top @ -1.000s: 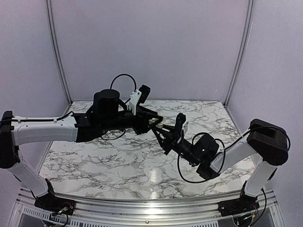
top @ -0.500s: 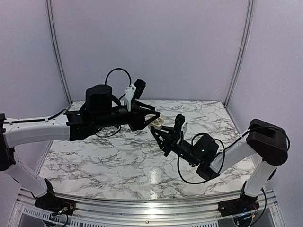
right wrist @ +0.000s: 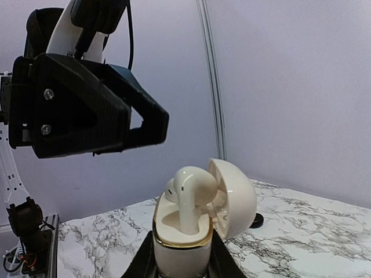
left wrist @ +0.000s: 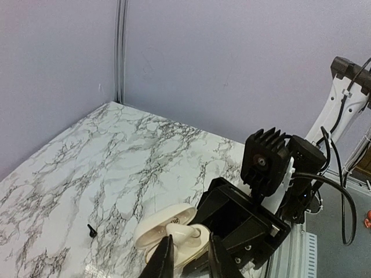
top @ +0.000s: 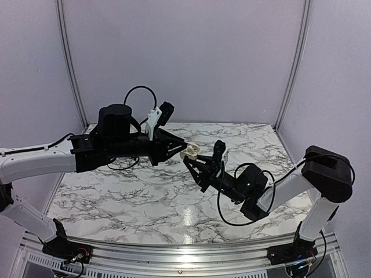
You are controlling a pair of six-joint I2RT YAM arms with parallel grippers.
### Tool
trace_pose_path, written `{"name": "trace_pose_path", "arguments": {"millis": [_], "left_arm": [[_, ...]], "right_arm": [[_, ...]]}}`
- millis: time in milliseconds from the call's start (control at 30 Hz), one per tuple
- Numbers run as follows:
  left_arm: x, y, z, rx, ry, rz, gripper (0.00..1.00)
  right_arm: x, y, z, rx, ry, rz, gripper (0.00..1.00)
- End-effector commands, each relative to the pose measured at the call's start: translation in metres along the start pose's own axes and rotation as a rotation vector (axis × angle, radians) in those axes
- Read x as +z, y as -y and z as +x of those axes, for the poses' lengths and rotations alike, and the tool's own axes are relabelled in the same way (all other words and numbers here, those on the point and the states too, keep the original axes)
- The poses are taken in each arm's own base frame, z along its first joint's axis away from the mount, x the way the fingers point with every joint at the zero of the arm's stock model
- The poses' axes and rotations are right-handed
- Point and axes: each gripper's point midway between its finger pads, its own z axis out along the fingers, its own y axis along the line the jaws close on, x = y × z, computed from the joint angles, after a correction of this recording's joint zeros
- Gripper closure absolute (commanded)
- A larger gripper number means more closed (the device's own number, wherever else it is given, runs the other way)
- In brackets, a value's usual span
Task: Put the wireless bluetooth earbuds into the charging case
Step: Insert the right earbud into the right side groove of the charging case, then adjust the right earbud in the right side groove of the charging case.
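The charging case point(right wrist: 177, 255) is cream with a gold rim, and its lid point(right wrist: 235, 200) stands open. My right gripper point(right wrist: 182, 262) is shut on its body and holds it above the table point(top: 145, 197). A cream earbud point(right wrist: 191, 191) stands with its stem in a slot and its head well above the rim. Behind it a second rounded earbud point(right wrist: 171, 188) sits lower. My left gripper point(top: 183, 146) hovers just left of the case point(top: 191, 152), apart from it. Its jaws are drawn to a narrow gap with nothing between them. The left wrist view shows the case point(left wrist: 152, 231) and earbud point(left wrist: 186, 231) just beyond the left gripper point(left wrist: 190, 236).
A tiny black piece point(left wrist: 91, 230) lies on the marble table point(left wrist: 116, 162) to the left of the case. A small black disc point(right wrist: 255, 220) sits on the table behind the lid. Purple walls close in the back and both sides.
My left arm has drawn back to the left, away from the case, and its jaws have closed. The earbud stays standing in the case. The right arm has not moved.
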Motion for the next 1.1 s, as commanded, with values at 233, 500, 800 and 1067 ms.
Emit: {"name": "trace_pose_path", "arguments": {"millis": [233,500,800,1067], "left_arm": [[0.002,0.002,0.010,-0.010,-0.070,0.026,0.81],[0.003,-0.002,0.006,-0.019,-0.054,0.004,0.80],[0.006,-0.003,0.005,-0.025,-0.053,0.012,0.76],[0.010,-0.001,0.008,-0.029,-0.063,0.028,0.78]], "right_arm": [[0.004,-0.012,-0.011,0.002,0.042,-0.055,1.00],[0.006,-0.014,-0.010,-0.001,0.038,-0.068,1.00],[0.008,-0.015,-0.009,0.001,0.032,-0.072,1.00],[0.008,-0.015,-0.007,0.008,0.029,-0.074,1.00]]}}
